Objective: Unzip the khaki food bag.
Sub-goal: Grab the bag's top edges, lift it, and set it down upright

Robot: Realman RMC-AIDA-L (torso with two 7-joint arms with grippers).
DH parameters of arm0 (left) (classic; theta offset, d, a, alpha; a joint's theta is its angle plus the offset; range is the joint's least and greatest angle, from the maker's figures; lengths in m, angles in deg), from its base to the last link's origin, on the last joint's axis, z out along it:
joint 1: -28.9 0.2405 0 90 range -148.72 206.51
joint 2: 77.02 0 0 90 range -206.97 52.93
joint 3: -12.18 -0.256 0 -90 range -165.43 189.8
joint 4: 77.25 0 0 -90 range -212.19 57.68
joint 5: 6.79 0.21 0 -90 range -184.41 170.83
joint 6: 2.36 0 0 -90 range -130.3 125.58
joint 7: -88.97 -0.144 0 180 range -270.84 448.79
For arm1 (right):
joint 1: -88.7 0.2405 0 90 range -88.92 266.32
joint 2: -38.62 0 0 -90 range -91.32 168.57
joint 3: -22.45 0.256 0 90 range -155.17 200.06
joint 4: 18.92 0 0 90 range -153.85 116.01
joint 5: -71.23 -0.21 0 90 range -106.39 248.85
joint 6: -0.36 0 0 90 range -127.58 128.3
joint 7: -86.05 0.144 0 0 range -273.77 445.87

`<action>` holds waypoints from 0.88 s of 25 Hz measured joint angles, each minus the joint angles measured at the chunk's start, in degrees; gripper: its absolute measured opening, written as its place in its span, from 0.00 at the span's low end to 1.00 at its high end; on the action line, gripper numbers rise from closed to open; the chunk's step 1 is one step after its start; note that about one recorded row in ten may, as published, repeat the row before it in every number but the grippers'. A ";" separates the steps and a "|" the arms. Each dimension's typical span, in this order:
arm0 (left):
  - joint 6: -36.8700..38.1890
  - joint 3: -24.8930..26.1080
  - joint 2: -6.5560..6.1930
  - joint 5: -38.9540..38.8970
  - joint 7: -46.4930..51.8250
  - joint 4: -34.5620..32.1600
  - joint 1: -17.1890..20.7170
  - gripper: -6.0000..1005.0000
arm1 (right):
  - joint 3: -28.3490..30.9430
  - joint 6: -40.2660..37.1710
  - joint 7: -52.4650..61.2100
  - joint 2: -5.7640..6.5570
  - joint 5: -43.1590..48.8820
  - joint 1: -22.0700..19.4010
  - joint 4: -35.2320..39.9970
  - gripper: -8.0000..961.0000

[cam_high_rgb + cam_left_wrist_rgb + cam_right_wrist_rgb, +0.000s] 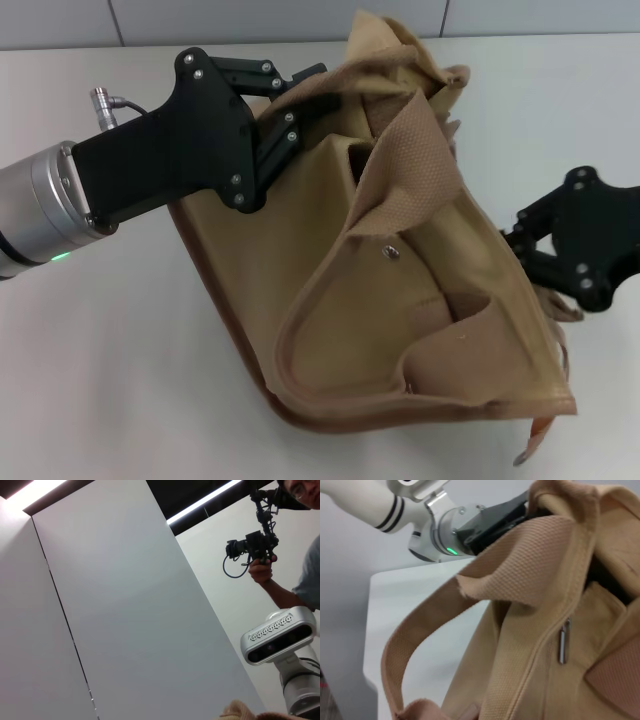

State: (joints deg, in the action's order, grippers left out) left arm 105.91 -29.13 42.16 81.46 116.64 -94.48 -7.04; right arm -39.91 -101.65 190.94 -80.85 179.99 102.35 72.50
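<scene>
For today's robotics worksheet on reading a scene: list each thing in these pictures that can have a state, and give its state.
khaki food bag: tipped on the table, top edge lifted.
front pocket: gaping open, silver snap stud undone.
zipper pull: hanging free, not gripped.
webbing handle: slack, looping loose.
left claw: shut on the bag's top corner.
right claw: at the bag's right side.
left arm's light: lit green.

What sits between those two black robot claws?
In the head view, only the khaki canvas food bag lies between the left gripper and the right gripper.
</scene>
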 joint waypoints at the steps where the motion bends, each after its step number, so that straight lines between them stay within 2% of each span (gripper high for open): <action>1: 0.02 -0.09 0.00 -0.07 0.01 0.00 -0.03 0.07 | 0.68 0.04 -0.04 -0.04 -0.75 -0.18 -0.33 0.02; 8: 0.26 -0.71 0.01 -0.18 -0.14 0.00 0.05 0.07 | 2.66 1.67 -1.28 -0.01 -5.24 2.50 -5.92 0.03; 17: 0.28 -1.23 0.01 -0.30 -0.23 0.05 0.01 0.07 | 1.67 3.28 -3.24 0.01 -5.31 6.39 -10.41 0.19; 22: 0.26 -1.23 0.01 -0.31 -0.15 0.10 -0.02 0.07 | -0.17 3.11 -2.92 0.11 -5.36 6.51 -10.20 0.30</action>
State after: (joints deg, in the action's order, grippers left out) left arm 106.17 -30.36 42.16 81.15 116.49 -94.38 -7.07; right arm -40.09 -98.55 188.02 -80.74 174.64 108.86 62.29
